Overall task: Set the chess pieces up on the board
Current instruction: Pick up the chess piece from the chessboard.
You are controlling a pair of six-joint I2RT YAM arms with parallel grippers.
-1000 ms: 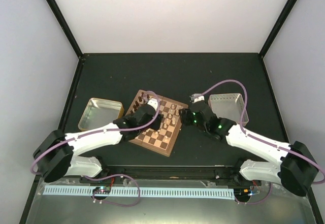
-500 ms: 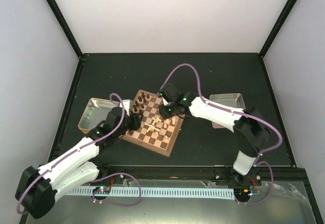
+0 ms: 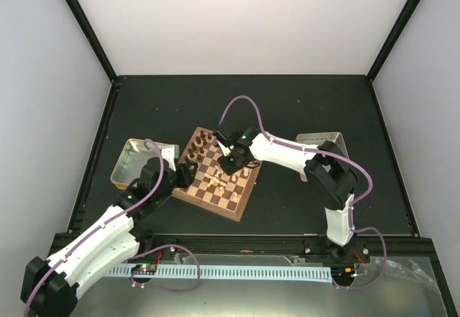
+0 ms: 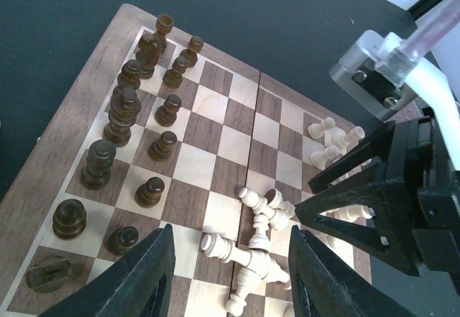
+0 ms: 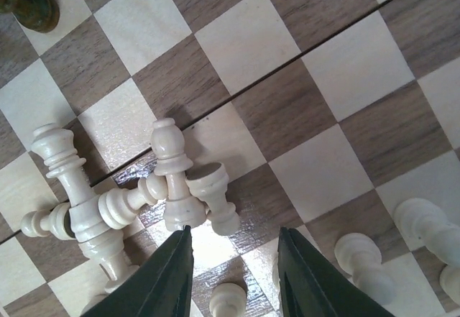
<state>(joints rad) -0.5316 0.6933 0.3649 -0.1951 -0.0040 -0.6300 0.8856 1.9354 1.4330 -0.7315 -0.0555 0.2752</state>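
The board (image 3: 231, 199) lies tilted at the table's middle. A heap of toppled cream chess pieces (image 4: 253, 256) sits near its centre, and a few cream pawns (image 4: 327, 126) stand toward the far right corner. My left gripper (image 4: 230, 263) hovers open left of the heap, touching none of it, at the board's left side (image 3: 187, 175). My right gripper (image 5: 233, 263) hangs low over the same heap (image 5: 172, 180), open, its tips just short of a fallen piece (image 5: 215, 196). A small pawn (image 5: 226, 301) stands loose between its fingers. From above, the right gripper (image 3: 228, 162) is over the board's middle.
Dark brown chessmen (image 4: 118, 116) stand in two rows along the board's left side. A gold tin tray (image 3: 133, 160) sits left of the board. A grey tray (image 3: 325, 143) lies to the right, partly behind the right arm. The two grippers are close together over the board.
The right arm has swung left from the board's right edge to its middle, and its jaws have narrowed. The left arm has drawn back from the board's middle to its left side.
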